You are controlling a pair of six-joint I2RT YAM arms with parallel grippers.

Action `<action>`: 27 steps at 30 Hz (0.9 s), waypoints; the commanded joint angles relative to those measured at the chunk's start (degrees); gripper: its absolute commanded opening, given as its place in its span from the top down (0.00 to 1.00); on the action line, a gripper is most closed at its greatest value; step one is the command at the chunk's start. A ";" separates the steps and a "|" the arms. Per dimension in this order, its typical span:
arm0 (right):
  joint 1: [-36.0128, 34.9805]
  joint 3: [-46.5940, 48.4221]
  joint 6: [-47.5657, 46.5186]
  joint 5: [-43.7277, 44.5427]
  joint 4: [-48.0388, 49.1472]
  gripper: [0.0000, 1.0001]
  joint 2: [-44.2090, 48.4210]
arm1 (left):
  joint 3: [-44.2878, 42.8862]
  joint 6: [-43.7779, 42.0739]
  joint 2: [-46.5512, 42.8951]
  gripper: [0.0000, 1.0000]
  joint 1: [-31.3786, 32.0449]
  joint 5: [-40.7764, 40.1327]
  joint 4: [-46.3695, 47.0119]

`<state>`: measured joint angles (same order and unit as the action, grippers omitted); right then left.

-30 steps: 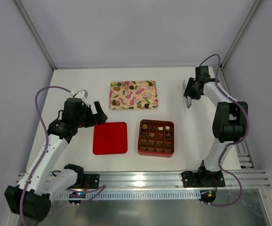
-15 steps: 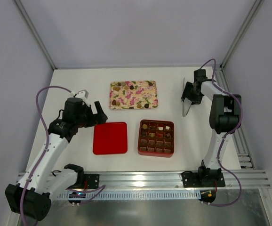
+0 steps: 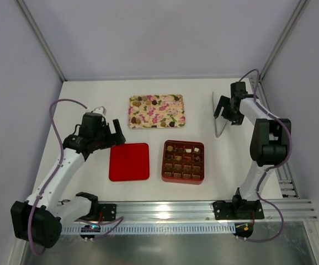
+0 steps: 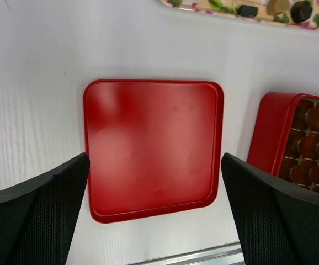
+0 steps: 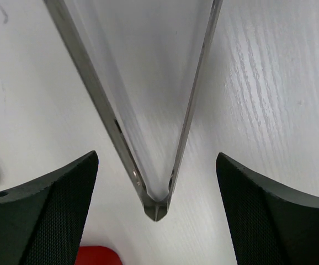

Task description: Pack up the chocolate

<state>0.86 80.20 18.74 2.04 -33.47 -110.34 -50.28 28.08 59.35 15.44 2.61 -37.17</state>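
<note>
We read this step as tool placing, not pickup. The right gripper (image 5: 156,154) is spread wide, holds nothing, and straddles the hinge end of the metal tongs (image 5: 157,208), which lie flat at the far right. We can't tell if the fingers touch them.

The chocolate (image 3: 158,101) is split. Some pieces sit on the floral tray (image 3: 157,113) at far centre. The rest fill most cells of the red box (image 3: 163,163) at near centre.

The left gripper (image 4: 154,155) is also wide open and empty. It hangs over the red lid (image 4: 154,143), just left of the box.

Next we'd expect the right gripper to leave the tongs and move away.

We can read no brand, label or writing anywhere.
</note>
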 commanded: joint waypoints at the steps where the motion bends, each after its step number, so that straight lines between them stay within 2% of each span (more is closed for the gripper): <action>1: -0.07 -3.80 2.00 -1.23 2.09 0.12 13.45 | -1.92 -0.30 2.51 0.00 -0.32 -5.59 -1.67; 3: -0.51 -5.58 1.74 -1.34 3.24 0.12 16.73 | -2.45 -0.48 4.27 0.02 -0.32 -8.48 -3.51; 6: -0.86 -8.30 1.38 -5.90 3.50 0.12 21.91 | -2.89 -0.48 7.79 0.09 -0.32 -10.69 -5.19; 8: -4.45 -11.90 1.65 -7.74 5.86 0.12 26.04 | -3.15 -0.04 11.03 0.14 -0.41 -12.71 -5.81; 9: -5.77 -13.22 1.82 -7.84 6.31 0.12 27.01 | -3.42 -0.13 12.53 0.21 -0.41 -12.89 -6.59; 11: -10.15 -13.67 1.91 -7.84 6.23 0.12 28.60 | -4.12 -0.13 16.21 0.26 -0.41 -14.12 -7.13; 12: -11.57 -13.93 2.09 -7.76 6.31 0.12 28.87 | -4.47 -0.13 17.28 0.33 -0.50 -14.47 -7.65; 15: -17.55 -14.63 2.79 -7.40 7.45 0.13 29.92 | -5.09 -0.21 20.70 0.41 -0.85 -13.69 -7.57; 23: -25.90 -15.17 3.67 -11.18 11.76 0.13 29.40 | -5.79 -2.06 28.52 0.51 -4.63 -12.98 -7.48; 27: -29.59 -13.68 3.14 -10.57 11.76 0.13 28.70 | -5.62 -2.94 30.55 0.53 -4.81 -11.14 -6.60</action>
<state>-25.89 64.93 21.58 -7.99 -24.80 -82.02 -54.37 26.52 89.08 10.96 -9.43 -44.49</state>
